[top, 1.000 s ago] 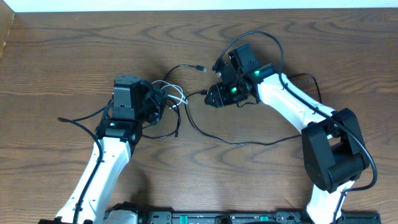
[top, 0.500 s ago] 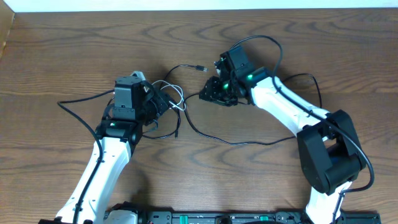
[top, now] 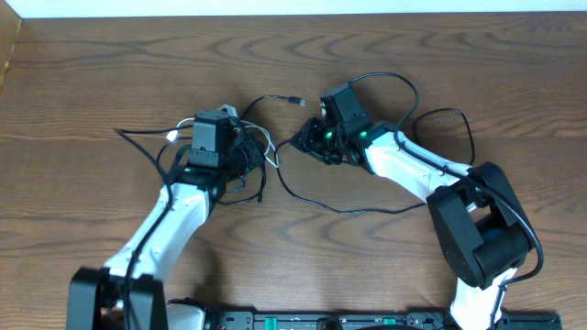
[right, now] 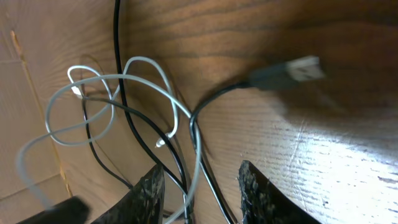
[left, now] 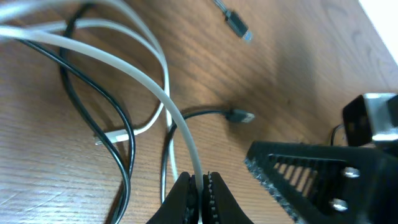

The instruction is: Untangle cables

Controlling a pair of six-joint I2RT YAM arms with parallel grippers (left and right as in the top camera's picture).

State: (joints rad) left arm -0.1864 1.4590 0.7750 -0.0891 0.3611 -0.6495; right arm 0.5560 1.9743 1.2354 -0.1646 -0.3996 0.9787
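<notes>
Cables (top: pixel 260 147) had bunched — my left pincer (left: pixel 200 182), clamped on the white cable (left: pixel 177 124), swung inward; my right pincer (right: pixel 200 171), half-open, moved in to straddle them.

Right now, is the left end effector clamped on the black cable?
No, the left end effector is shut on the white cable.

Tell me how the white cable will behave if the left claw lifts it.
Likely floppy: the white cable lies in loose loops and would sag from the left claw pinching it. Probably light, being so thin. It may drag the black cable along, since the two cross repeatedly.
</notes>
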